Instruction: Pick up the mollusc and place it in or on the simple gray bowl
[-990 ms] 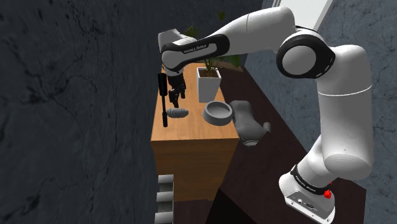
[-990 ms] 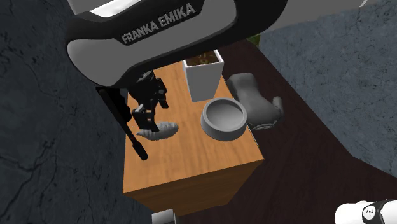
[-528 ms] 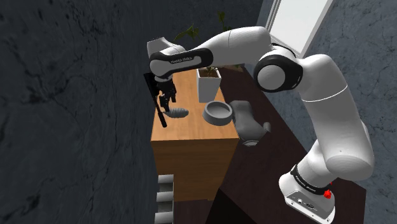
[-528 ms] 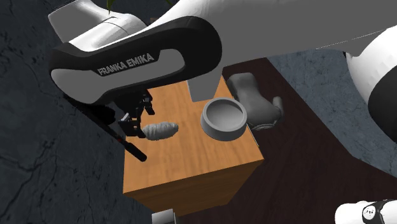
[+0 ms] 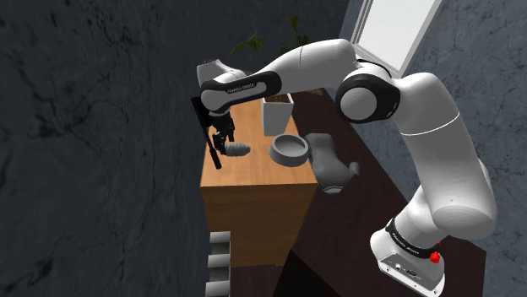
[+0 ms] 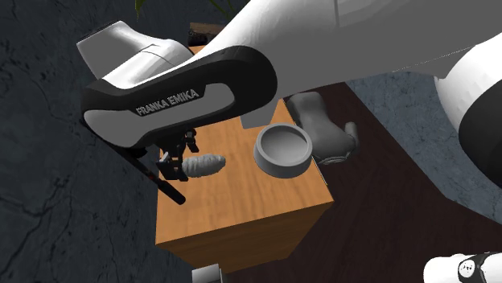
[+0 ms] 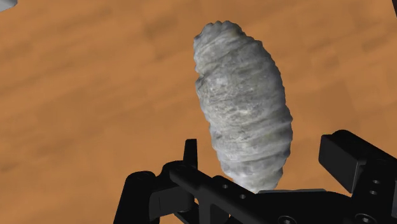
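The mollusc (image 7: 245, 114) is a grey, ridged, oblong shell lying flat on the wooden cabinet top (image 5: 253, 173). It also shows as the mollusc (image 5: 237, 150) and the mollusc (image 6: 203, 165). The grey bowl (image 5: 289, 151) stands upright to its right in the shoulder view, a short gap away, and the bowl (image 6: 283, 149) holds nothing. My gripper (image 7: 257, 175) is open, low over the wood, its fingers standing apart on either side of the shell's near end without touching it. The gripper (image 5: 222, 142) sits at the shell's left end, as does the gripper (image 6: 171, 163).
A white square plant pot (image 5: 276, 114) stands behind the bowl. A grey moulded object (image 5: 329, 162) rests beside the cabinet on the dark floor (image 6: 386, 209). A thin black rod (image 6: 158, 175) slants down by my hand at the cabinet's left edge. Dark walls surround the cabinet.
My hand has moved towards the shoulder view's left and down, from above the mollusc to its left end. The mollusc and bowl have stayed put.
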Tool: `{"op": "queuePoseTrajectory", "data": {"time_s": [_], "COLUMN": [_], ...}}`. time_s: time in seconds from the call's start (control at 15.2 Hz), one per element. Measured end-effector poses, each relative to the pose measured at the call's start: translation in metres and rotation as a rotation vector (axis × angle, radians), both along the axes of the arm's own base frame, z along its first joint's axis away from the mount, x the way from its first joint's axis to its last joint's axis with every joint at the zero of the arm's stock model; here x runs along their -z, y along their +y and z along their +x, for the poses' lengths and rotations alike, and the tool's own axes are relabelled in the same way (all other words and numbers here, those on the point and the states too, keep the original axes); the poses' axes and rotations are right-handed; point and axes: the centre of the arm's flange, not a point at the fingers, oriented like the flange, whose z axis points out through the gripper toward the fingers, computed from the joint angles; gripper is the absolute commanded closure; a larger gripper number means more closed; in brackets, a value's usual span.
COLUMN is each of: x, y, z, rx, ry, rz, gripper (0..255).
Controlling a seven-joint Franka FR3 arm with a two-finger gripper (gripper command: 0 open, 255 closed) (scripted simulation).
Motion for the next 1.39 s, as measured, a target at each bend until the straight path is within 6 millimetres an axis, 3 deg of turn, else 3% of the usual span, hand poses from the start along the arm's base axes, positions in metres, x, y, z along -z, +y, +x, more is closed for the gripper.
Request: {"op": "queuePoseTrajectory", "data": {"time_s": [0.2,0.26,0.92,1.39], "x": [0.0,0.001,-0.001,-0.031], "y": [0.0,0.0,0.001,0.0], "z": [0.0,0.0,0.0,0.001], "rx": [0.0,0.0,-0.001,0.0], "ry": [0.0,0.0,-0.002,0.0], "rz": [0.0,0.0,0.001,0.0], "gripper": [0,255,255,255]}}
